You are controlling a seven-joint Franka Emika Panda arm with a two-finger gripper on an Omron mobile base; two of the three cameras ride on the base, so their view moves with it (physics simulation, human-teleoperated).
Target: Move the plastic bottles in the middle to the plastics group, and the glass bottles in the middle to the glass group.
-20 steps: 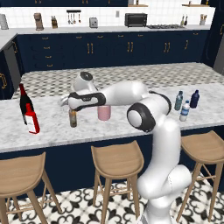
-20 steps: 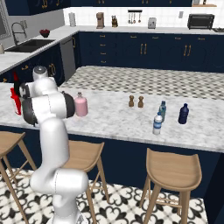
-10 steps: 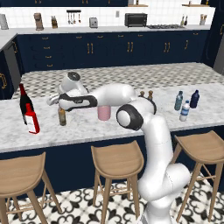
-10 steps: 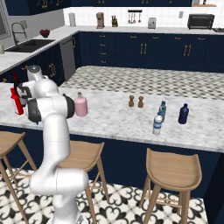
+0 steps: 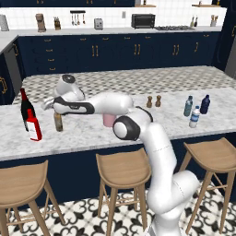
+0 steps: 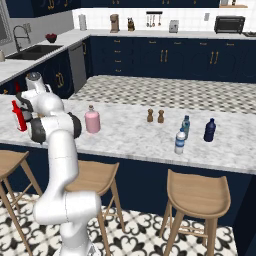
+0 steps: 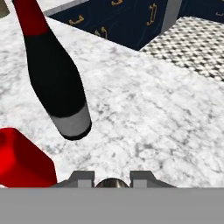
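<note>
My gripper (image 5: 56, 109) is shut on the neck of the slim brown beer bottle (image 5: 58, 121), which hangs upright just over the marble counter (image 5: 92, 133). In the hand view its round top (image 7: 111, 183) sits between the fingertips (image 7: 83, 178). Just left of it stand the tall dark wine bottle (image 5: 25, 107) (image 7: 57, 78) and the red bottle (image 5: 33, 125) (image 7: 22, 159). The pale pink bottle (image 6: 92, 120) stands mid-counter, partly behind my arm in the left base view. At the right, the clear water bottle (image 5: 195, 116) stands beside the teal bottle (image 5: 188, 106) and navy bottle (image 5: 205, 104).
Two small brown shakers (image 5: 153, 101) stand behind the middle of the counter. Wooden stools (image 5: 122, 168) line the near side of the island. A sink (image 6: 30, 51) and dark cabinets run along the back walls.
My arm has swung left along the counter with the beer bottle in the gripper, bringing it close to the wine bottle and the red bottle. The other bottles have not moved.
</note>
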